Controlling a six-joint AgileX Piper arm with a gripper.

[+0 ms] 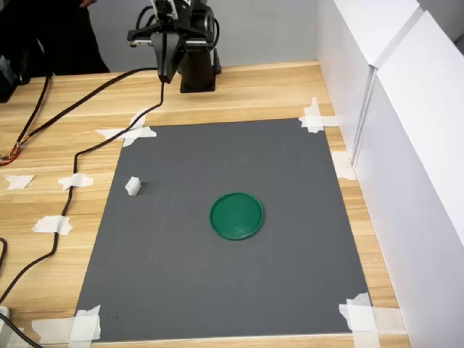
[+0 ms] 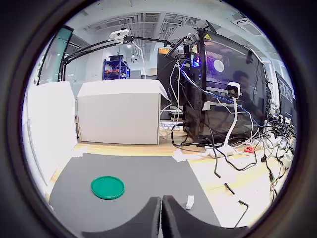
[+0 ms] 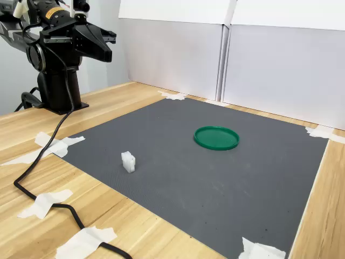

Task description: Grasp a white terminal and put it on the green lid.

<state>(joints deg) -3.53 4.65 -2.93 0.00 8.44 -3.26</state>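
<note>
My fingers are pressed together with nothing between them, raised over the desk near the arm base. White terminal stands upright on the grey mat, well apart from the green lid.

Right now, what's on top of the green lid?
Nothing: the green lid lies bare on the grey mat. The white terminal stands apart on the mat. The mat under the lid is hidden.

The green lid looks like smooth, slightly glossy plastic. The grey mat is matt and finely textured. The table is pale, grained wood.
</note>
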